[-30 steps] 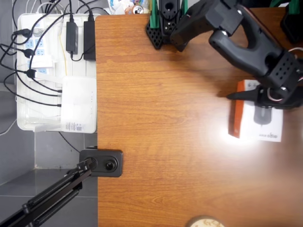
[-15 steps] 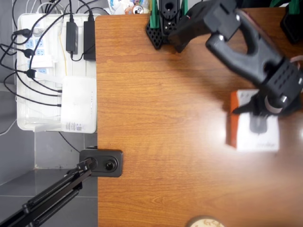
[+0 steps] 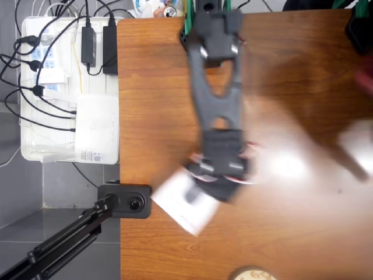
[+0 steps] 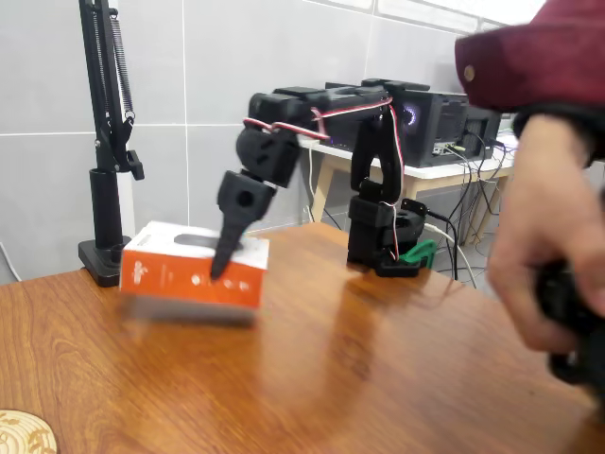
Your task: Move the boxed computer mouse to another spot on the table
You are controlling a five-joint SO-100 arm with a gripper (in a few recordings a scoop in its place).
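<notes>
End effector: the black end effector [image 4: 225, 260] is clamped on the boxed computer mouse [image 4: 194, 267], one finger [image 4: 230, 241] running down the orange-red side in the fixed view; the overhead view shows the end effector [image 3: 201, 189] blurred over the box's top.

Box: the boxed computer mouse [image 3: 185, 204] hangs tilted, just clear of the desk [image 4: 359, 378] with a shadow beneath it; from overhead it sits near the desk's left edge, just beside the black camera mount [image 3: 125, 200].

Arm: the black arm [image 3: 215, 87] stretches from its base at the desk's far edge out to the box.

Surroundings: a white cable tray [image 3: 41, 87] of power strips and a white router-like device [image 3: 98, 128] lie off the desk's left edge; a round wooden coaster [image 4: 21, 433] rests at the near edge.

Step in hand: the carry, by the look of it, with the box airborne and motion-blurred.

Next move: likely to lower the box flat at the desk's left edge, close by the mount, then part the fingers and lift away.
</notes>
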